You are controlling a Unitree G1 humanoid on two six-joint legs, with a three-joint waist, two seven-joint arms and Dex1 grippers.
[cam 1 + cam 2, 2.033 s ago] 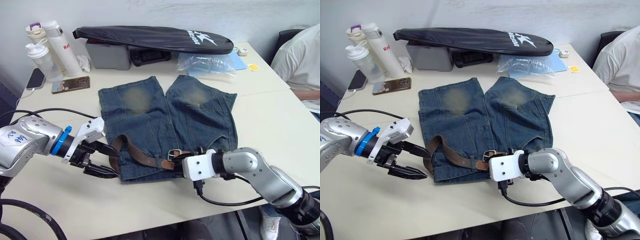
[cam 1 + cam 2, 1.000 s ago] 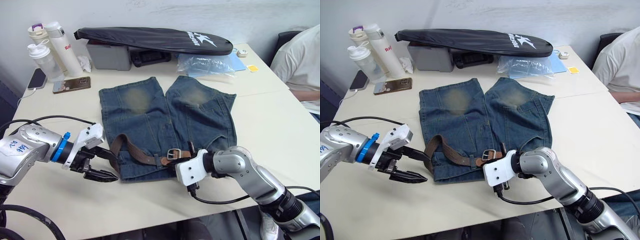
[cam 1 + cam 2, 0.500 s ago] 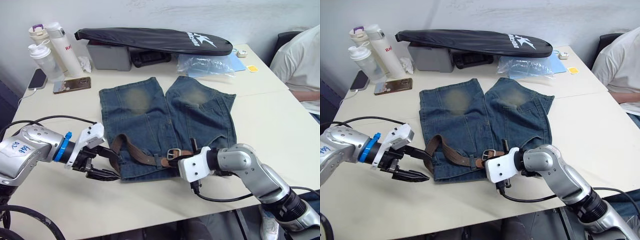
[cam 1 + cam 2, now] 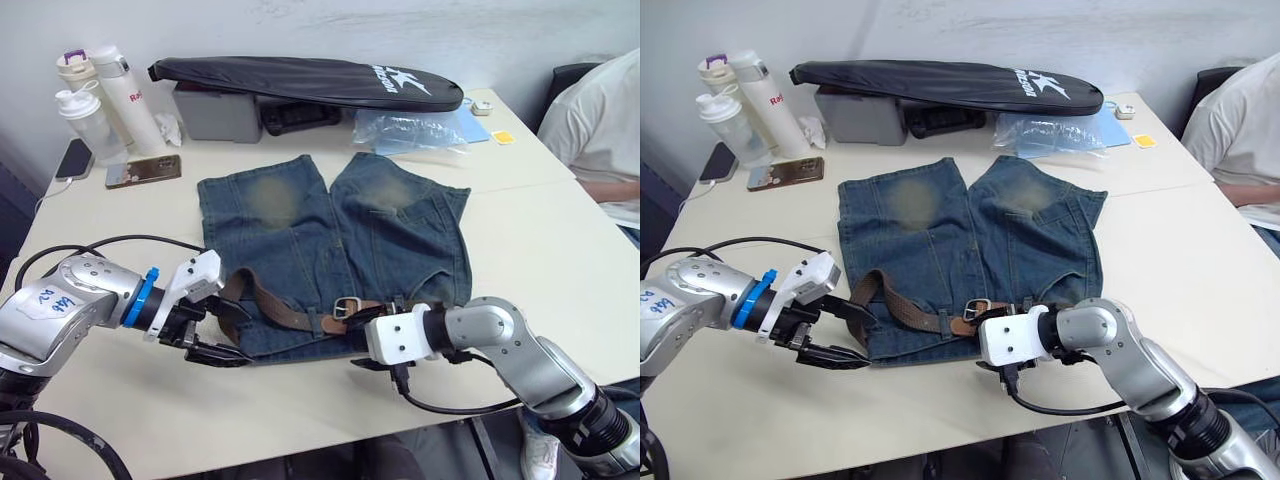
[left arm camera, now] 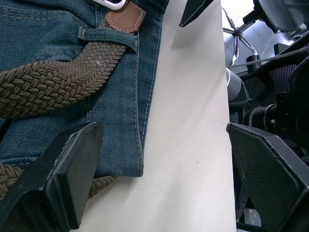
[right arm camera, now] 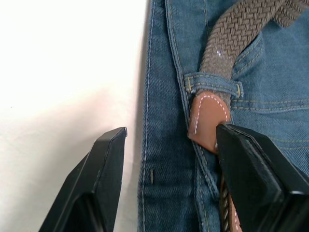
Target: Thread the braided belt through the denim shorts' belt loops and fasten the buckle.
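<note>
Two grippers are flanking the denim shorts [image 4: 330,250] at the waistband.
Head views: braided belt [image 4: 275,308] is running along the waistband, buckle [image 4: 346,306] toward the right gripper [image 4: 362,362]; left gripper [image 4: 222,331] is spread.
Left wrist: belt is passing under a belt loop [image 5: 107,37].
Right wrist: spread fingers [image 6: 94,191] are straddling the belt's leather end on the shorts.

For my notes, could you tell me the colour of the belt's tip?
Tan leather tip with white stitching, clearest in the right wrist view.

Black racket bag [image 4: 310,80]: white logo print, letters not legible. White bottle [image 4: 118,85]: red lettering beginning "R", the rest unreadable.
</note>
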